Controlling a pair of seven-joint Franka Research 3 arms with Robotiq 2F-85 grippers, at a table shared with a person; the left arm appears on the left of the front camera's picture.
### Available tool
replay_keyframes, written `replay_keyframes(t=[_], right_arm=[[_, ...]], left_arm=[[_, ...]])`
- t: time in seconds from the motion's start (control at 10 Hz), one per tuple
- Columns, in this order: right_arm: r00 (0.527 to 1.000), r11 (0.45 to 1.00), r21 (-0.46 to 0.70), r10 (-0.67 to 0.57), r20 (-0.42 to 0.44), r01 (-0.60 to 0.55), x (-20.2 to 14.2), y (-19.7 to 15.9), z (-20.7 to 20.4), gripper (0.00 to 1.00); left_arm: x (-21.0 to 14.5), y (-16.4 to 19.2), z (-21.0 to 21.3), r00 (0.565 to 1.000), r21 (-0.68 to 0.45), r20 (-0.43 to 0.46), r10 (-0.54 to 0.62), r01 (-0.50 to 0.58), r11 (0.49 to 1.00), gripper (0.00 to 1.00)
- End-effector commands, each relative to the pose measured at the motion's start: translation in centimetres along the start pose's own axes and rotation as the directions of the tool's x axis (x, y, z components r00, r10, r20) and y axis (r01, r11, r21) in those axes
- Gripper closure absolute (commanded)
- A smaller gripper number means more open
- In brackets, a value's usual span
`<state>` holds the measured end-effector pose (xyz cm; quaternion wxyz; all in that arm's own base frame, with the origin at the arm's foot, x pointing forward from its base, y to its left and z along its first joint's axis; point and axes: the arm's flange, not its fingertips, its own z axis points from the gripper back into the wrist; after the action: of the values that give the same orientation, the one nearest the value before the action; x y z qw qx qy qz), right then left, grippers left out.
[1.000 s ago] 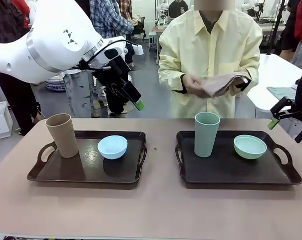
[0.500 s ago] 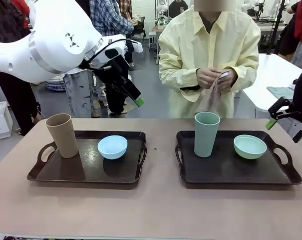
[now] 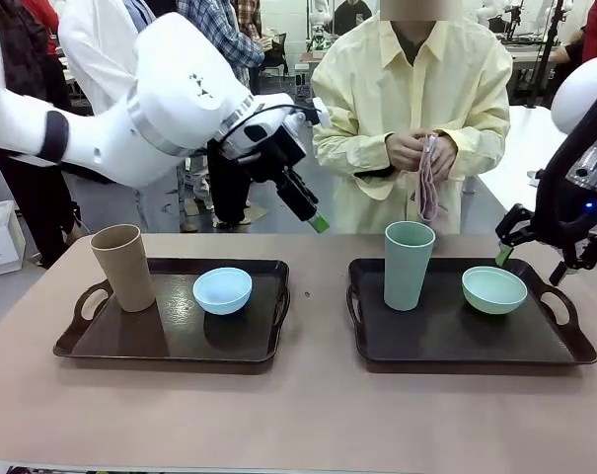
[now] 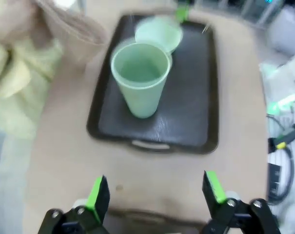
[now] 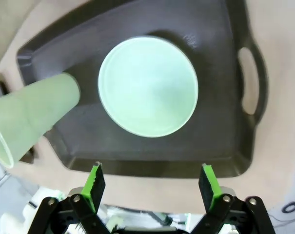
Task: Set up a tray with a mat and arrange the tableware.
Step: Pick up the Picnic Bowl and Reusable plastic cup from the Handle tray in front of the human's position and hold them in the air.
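Two dark trays sit side by side. The left tray [image 3: 140, 341] holds a tan-brown tumbler [image 3: 123, 267] and a pale blue bowl [image 3: 222, 289]. The right tray [image 3: 446, 331] holds a pale green tumbler [image 3: 408, 265] and a pale green bowl [image 3: 493, 289]. The person at the far side holds a pinkish mat [image 3: 428, 183] hanging from both hands. My left gripper [image 3: 313, 214] hangs open in the air between the trays, facing the green tumbler [image 4: 140, 78]. My right gripper [image 3: 531, 263] is open just above the green bowl [image 5: 147, 87], and nothing sits between its fingers.
A bare strip of table [image 3: 318, 296] separates the trays, and the front of the table [image 3: 298, 415] is free. The right tray's handle [image 5: 248, 80] lies beside the bowl. Other people and tables stand behind the person.
My left arm has swung right toward the middle of the table. My right arm has come in over the right tray's bowl. The person has let the mat hang down.
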<state>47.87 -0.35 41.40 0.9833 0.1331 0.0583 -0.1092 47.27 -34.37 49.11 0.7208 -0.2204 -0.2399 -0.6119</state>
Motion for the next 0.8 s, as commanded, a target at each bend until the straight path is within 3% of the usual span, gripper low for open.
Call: replay_keyframes(t=[0.0, 0.2, 0.4, 0.5, 0.7], right_arm=[[0.997, 0.990, -0.130, -0.045, 0.068, 0.054, 0.7, 1.4, -0.3, 0.00], [0.996, 0.988, -0.146, -0.037, 0.080, 0.048, 1.2, 2.2, -0.8, 0.00], [0.997, 0.993, -0.118, -0.018, 0.070, 0.026, 0.7, 1.5, -0.5, 0.00], [0.997, 0.993, -0.118, -0.018, 0.070, 0.026, 0.7, 1.5, -0.5, 0.00], [0.997, 0.993, -0.118, -0.018, 0.070, 0.026, 0.7, 1.5, -0.5, 0.00]], left_arm=[[-0.8, 1.4, -1.6, 0.976, -0.075, 0.125, -0.181, 0.191, 0.979, 0.00], [-0.1, 1.6, -4.0, 0.946, -0.069, 0.160, -0.283, 0.297, 0.952, 0.00], [0.1, 2.4, -5.3, 0.965, -0.110, 0.139, -0.224, 0.240, 0.964, 0.00], [0.4, 1.2, -4.6, 0.953, -0.064, 0.126, -0.277, 0.287, 0.956, 0.00], [0.4, 1.2, -4.6, 0.953, -0.064, 0.126, -0.277, 0.287, 0.956, 0.00]])
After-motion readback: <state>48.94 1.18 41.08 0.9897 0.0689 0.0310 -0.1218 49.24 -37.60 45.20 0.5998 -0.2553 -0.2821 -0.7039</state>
